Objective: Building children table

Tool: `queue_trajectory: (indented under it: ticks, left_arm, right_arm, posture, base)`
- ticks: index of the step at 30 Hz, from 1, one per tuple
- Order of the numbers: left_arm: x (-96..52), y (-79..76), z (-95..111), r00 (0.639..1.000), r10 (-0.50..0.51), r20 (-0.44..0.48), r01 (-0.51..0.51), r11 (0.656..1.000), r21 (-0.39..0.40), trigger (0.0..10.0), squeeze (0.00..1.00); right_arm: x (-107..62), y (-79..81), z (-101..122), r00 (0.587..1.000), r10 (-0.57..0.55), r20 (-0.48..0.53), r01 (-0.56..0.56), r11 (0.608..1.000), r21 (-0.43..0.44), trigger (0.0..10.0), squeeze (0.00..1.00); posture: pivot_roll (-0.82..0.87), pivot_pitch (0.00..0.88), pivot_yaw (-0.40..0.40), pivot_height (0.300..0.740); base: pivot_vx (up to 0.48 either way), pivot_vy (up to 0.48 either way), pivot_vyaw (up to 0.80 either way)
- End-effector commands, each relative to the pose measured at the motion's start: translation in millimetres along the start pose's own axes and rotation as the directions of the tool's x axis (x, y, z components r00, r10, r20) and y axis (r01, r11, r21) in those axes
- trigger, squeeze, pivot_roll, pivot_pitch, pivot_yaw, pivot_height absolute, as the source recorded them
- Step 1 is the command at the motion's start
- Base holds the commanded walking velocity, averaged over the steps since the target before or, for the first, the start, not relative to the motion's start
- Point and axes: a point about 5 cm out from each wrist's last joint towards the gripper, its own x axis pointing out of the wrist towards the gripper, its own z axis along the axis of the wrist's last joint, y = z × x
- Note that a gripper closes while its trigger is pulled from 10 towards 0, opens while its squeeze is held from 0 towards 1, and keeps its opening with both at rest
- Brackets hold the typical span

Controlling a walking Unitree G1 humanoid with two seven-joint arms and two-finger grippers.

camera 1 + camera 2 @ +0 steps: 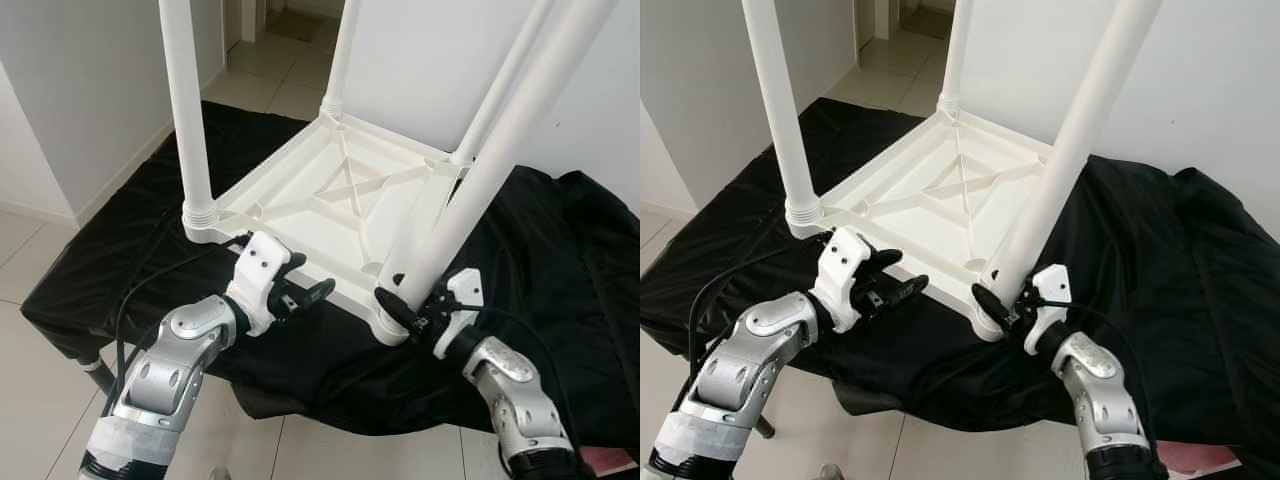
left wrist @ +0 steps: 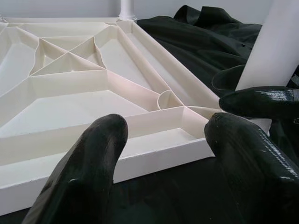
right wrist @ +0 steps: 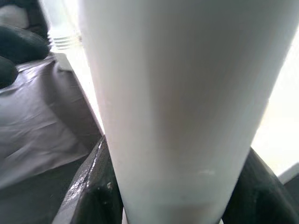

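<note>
So you're looking down at a white plastic children's table (image 1: pixel 330 190) lying upside down on a black cloth (image 1: pixel 560 260) that's draped over a low surface, with its ribbed underside facing up and its legs sticking up toward you. Pale floor tiles (image 1: pixel 30 250) are showing around the cloth, and white walls are standing on both sides.

Starting on the left: your left gripper (image 1: pixel 305 293) is hovering just off the table's near edge, between the near-left leg (image 1: pixel 188 120) and the near-right one. Its black fingers (image 2: pixel 93 158) are standing apart — nothing between them. In the left wrist view they're framing the white rim and the cross ribs beyond it, not touching the plastic as far as you can tell. A black cable (image 1: pixel 150 280) is running from that wrist back across the cloth.

Moving across the middle, the far-left leg (image 1: pixel 342 55) is standing up at the back corner, and a far-right leg (image 1: pixel 505 80) is rising behind the near one.

Over on the right — your right gripper (image 1: pixel 998 303) is clamped on the near-right leg (image 1: pixel 1065 165), right down low near where it's meeting the corner socket. The right wrist view is showing the white tube wedged between both dark fingers (image 3: pixel 91 186), with the leg leaning up and to the right.
</note>
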Motion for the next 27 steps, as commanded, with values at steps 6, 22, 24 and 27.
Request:
queue_trajectory:
  ticks: [6,22,24,27]
  left_arm:
    - [2.9,4.2,0.2,0.999,0.044,-0.007,-0.044,0.999,0.015,10.0,0.00]
    - [8.3,4.0,1.9,0.999,0.044,-0.001,-0.044,0.999,0.017,10.0,0.00]
    - [8.9,4.2,2.3,0.999,0.042,0.000,-0.042,0.999,0.018,10.0,0.00]
    - [9.9,5.3,2.8,0.999,0.043,0.001,-0.043,0.999,0.020,10.0,0.00]
  right_arm:
    - [5.3,3.4,6.2,0.975,-0.218,0.038,0.218,0.976,0.015,10.0,0.00]
    - [19.4,31.8,7.2,0.862,-0.505,0.049,0.499,0.861,0.094,10.0,0.00]
    - [23.3,39.8,8.9,0.887,-0.459,0.057,0.454,0.888,0.075,10.0,0.00]
    - [21.8,33.5,10.8,0.869,-0.492,0.056,0.488,0.869,0.077,10.0,0.00]
  posture:
    - [0.01,0.034,-0.101,0.740]
    - [0.02,0.029,-0.096,0.740]
    - [0.02,0.029,-0.096,0.740]
    - [0.02,0.023,-0.099,0.740]
  base:
    - [0.000,0.000,0.00]
    - [0.000,0.000,0.00]
    - [0.000,0.000,0.00]
    - [0.000,0.000,0.00]
